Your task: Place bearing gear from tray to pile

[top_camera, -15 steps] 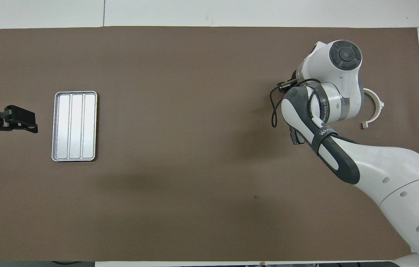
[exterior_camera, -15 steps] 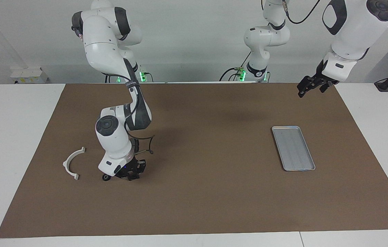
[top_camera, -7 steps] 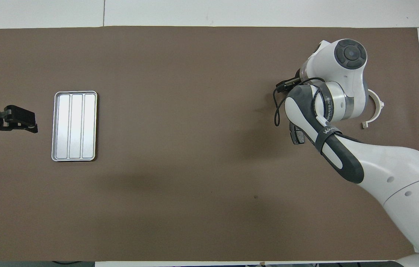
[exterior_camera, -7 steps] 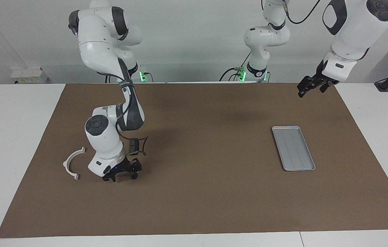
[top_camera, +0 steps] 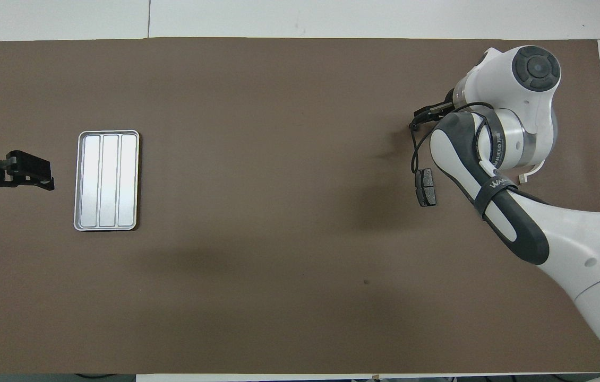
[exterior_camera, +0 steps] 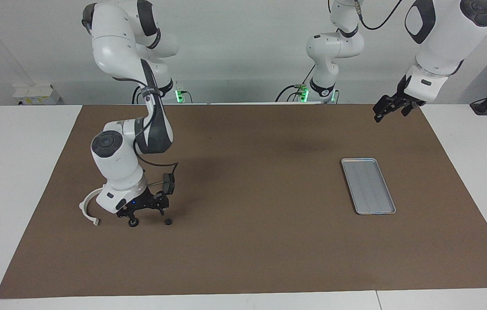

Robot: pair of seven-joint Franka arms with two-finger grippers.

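The silver-grey tray [exterior_camera: 368,186] lies bare toward the left arm's end; it also shows in the overhead view [top_camera: 106,180]. The pile is at the right arm's end: a white arc [exterior_camera: 85,207], a dark grey brake pad [top_camera: 426,187] and a small dark round part [exterior_camera: 132,223]. A small dark bearing gear [exterior_camera: 168,221] lies alone on the mat beside them. My right gripper [exterior_camera: 142,213] is open and hangs low between the arc and the gear, over the round part. In the overhead view the arm hides it. My left gripper [exterior_camera: 392,107] is open and waits in the air beside the tray.
A brown mat [exterior_camera: 252,249] covers the table, with white table edge [exterior_camera: 19,181] around it. The right arm's elbow and wrist [top_camera: 512,122] cover most of the arc from above.
My right gripper has risen and moved from over the gear toward the arc, leaving the gear uncovered on the mat. The brake pad now shows fully from above. The left arm has not moved.
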